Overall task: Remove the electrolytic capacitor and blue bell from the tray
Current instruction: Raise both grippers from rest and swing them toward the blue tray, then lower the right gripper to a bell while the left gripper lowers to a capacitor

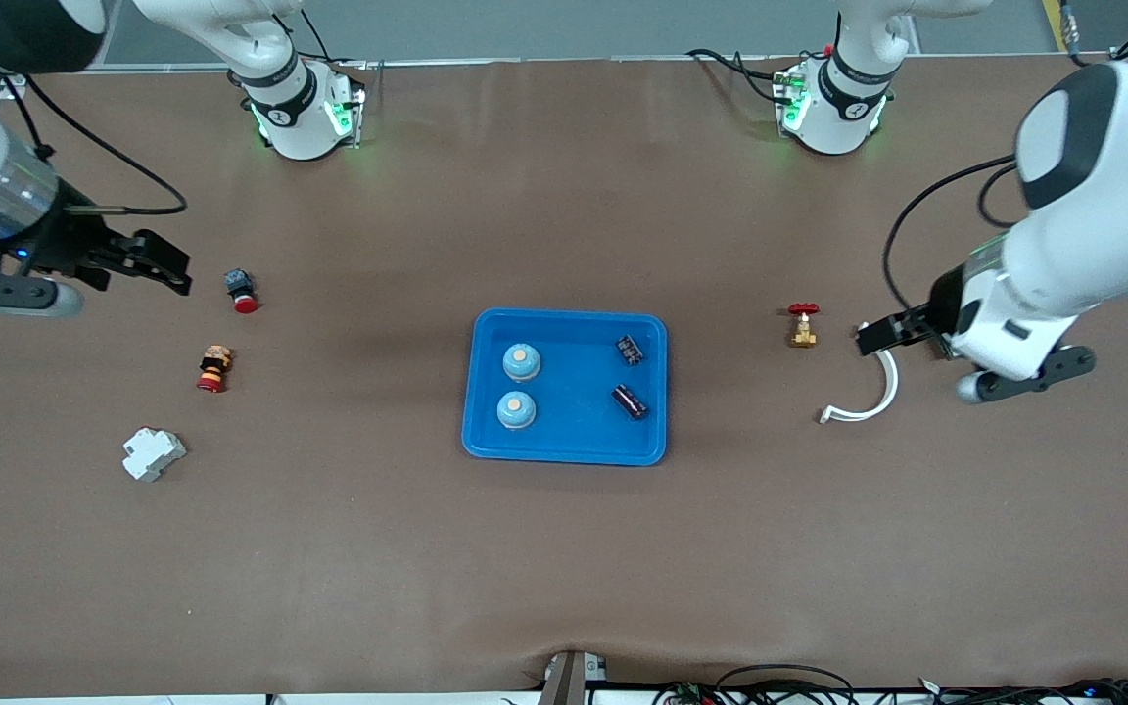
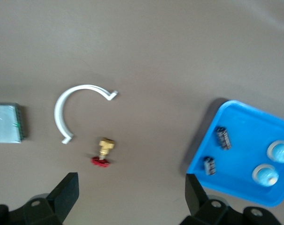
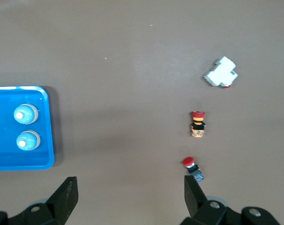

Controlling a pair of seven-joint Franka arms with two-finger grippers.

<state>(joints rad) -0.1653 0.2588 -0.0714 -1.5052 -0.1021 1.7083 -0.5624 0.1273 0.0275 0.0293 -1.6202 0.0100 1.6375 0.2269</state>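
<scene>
A blue tray [image 1: 574, 436] sits mid-table. In it lie two blue dome bells [image 1: 522, 361] [image 1: 516, 409] and two dark capacitors [image 1: 631, 351] [image 1: 630, 401]. My left gripper [image 1: 868, 338] is open and empty, up over the table at the left arm's end, above a white curved clip. Its wrist view shows the gripper [image 2: 132, 199], the tray [image 2: 240, 187], the capacitors [image 2: 223, 138] and the bells [image 2: 265, 175]. My right gripper [image 1: 184, 274] is open and empty, over the table at the right arm's end. Its wrist view shows the gripper [image 3: 131, 197] and the bells [image 3: 26, 114].
A brass valve with a red wheel [image 1: 803, 325] and a white curved clip [image 1: 868, 397] lie toward the left arm's end. A red push button [image 1: 241, 290], a striped button [image 1: 214, 368] and a white block [image 1: 153, 453] lie toward the right arm's end.
</scene>
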